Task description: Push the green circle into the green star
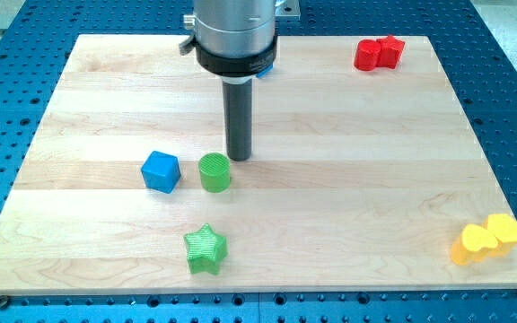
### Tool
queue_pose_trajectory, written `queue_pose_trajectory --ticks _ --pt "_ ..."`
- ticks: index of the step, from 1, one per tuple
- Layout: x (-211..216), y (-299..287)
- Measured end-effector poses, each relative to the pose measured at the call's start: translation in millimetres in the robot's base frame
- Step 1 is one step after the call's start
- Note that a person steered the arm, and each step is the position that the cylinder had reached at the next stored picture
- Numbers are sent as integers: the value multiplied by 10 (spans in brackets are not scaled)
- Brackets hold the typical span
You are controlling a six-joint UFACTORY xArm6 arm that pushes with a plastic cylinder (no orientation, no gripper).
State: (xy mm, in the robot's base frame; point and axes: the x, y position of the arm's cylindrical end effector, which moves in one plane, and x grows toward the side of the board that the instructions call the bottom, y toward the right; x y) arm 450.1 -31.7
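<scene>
The green circle (214, 171) is a short green cylinder near the middle of the wooden board (357, 161). The green star (206, 248) lies below it, near the board's bottom edge, with a gap between the two. My tip (239, 157) is the lower end of the dark rod; it stands just to the upper right of the green circle, very close to it, and I cannot tell if they touch.
A blue cube (161, 170) sits just left of the green circle. Two red blocks (378, 53) touch each other at the top right. Two yellow blocks (486, 238) touch at the bottom right. A blue block (266, 68) is mostly hidden behind the arm's grey body.
</scene>
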Motion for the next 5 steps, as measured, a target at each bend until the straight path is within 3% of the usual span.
queue_pose_trajectory --ticks 1,2,5 --pt "528 -171" --pt "711 -213" --pt "571 -683"
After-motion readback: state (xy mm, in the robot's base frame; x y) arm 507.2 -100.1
